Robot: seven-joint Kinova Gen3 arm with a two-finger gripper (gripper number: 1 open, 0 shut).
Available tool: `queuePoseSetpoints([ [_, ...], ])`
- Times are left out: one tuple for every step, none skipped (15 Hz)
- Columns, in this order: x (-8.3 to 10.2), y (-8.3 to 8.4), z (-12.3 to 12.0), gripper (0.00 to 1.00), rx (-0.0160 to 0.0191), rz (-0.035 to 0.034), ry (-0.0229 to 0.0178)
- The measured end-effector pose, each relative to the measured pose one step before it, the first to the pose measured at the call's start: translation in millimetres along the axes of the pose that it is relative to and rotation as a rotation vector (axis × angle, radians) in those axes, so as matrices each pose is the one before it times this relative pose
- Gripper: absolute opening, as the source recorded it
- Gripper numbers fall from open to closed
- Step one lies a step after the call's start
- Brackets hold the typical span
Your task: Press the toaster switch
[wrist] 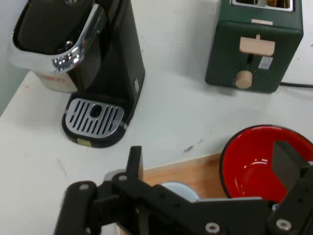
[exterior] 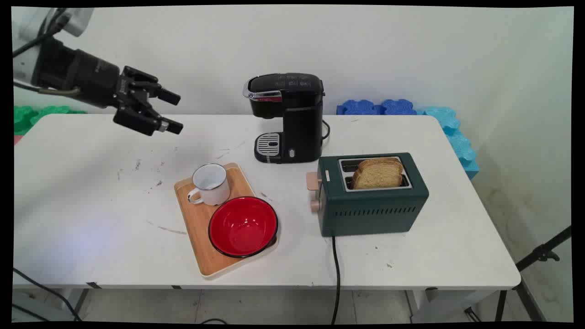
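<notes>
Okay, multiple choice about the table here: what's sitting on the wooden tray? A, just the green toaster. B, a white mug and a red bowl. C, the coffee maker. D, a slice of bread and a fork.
B: the white mug and the red bowl both sit on the wooden tray, while the coffee maker and green toaster stand on the table beside it.

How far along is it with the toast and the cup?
Not done yet: a bread slice stands in the toaster; an empty mug and red bowl sit on the wooden tray. In hand: nothing; the open gripper hangs above the table. Left: the coffee maker has nothing under its spout.
</notes>
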State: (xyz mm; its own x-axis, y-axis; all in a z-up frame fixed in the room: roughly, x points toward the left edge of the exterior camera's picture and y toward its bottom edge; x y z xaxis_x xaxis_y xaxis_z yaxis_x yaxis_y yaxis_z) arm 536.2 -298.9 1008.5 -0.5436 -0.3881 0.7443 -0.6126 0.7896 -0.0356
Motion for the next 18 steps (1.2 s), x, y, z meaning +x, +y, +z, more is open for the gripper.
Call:
queuePoseSetpoints([
  [4.9,0.14,2.92,1.0,0.00029,-0.003,0.00096],
  [5.68,0.47,3.36,1.0,0.00012,-0.00189,0.00037],
  [8.02,0.86,4.68,1.0,-0.00005,-0.00155,0.00361],
  [10.11,1.5,6.29,1.0,-0.00074,-0.00021,0.00361],
  [10.41,1.72,7.02,1.0,-0.00098,0.00024,0.00461],
  [8.82,1.73,6.63,1.0,-0.00116,0.0029,0.00416],
  [9.77,2.07,8.14,1.0,-0.00152,0.00481,0.00405],
  [8.79,2.31,8.96,1.0,-0.00294,0.00615,0.00215],
  [6.89,2.07,8.05,1.0,-0.0031,0.00527,0.00175],
  [7.01,2.62,9.74,1.0,-0.00421,0.00661,0.00068],
  [5.58,2.78,10.22,1.0,-0.00416,0.00627,-0.0019],
  [3.28,1.9,7.39,1.0,-0.00312,0.00279,-0.00147],
  [2.56,2.13,7.3,1.0,-0.00337,0.00295,-0.00303],
  [2.44,2.41,9.0,1.0,-0.00448,0.00216,-0.00396],
  [2.34,2.6,10.59,1.0,-0.00574,0.00372,-0.0061],
  [1.23,2.57,10.0,1.0,-0.00535,0.00518,-0.00736],
  [0.8,1.82,8.74,1.0,-0.00521,0.00597,-0.00595],
  [0.67,1.85,9.88,1.0,-0.00572,0.00772,-0.00675],
])
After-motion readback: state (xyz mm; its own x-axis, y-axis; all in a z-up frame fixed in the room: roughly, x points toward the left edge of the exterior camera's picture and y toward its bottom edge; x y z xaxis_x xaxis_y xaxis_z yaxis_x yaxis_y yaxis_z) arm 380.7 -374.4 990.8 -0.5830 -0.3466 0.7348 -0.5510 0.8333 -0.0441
